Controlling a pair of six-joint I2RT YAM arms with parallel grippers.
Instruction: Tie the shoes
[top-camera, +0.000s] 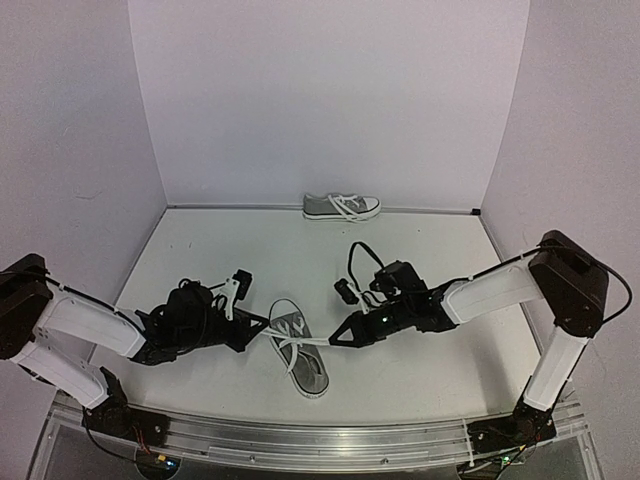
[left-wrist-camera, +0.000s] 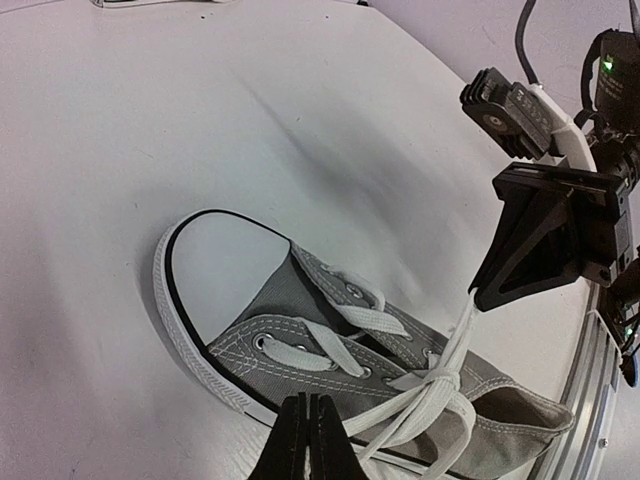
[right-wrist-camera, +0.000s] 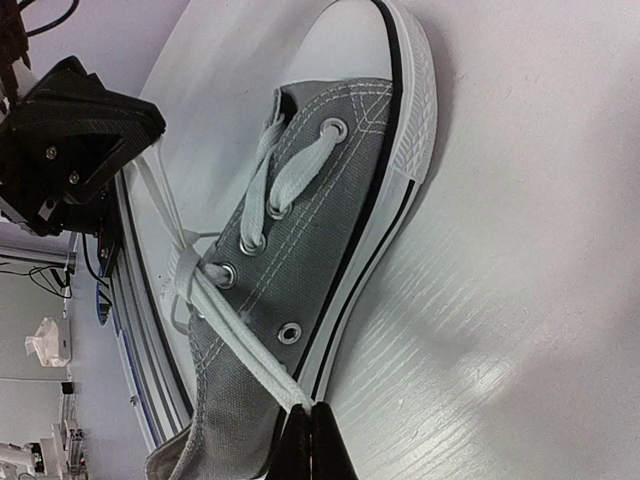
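One grey sneaker (top-camera: 300, 362) with white laces lies on the table between my two grippers, toe towards the back. It fills the left wrist view (left-wrist-camera: 300, 330) and the right wrist view (right-wrist-camera: 320, 200). A lace knot (left-wrist-camera: 440, 380) sits over its upper eyelets. My left gripper (top-camera: 262, 332) is shut at the shoe's left side, with lace strands running into its tips (left-wrist-camera: 308, 402). My right gripper (top-camera: 333, 340) is shut on a taut lace strand (right-wrist-camera: 250, 350) at the shoe's right side (right-wrist-camera: 310, 408). The second sneaker (top-camera: 342, 207) stands upright at the back wall.
White walls close in the table at the back and both sides. A metal rail (top-camera: 320, 440) runs along the near edge, close behind the shoe's heel. The right arm's black cable (top-camera: 355, 255) loops above the table behind the right gripper.
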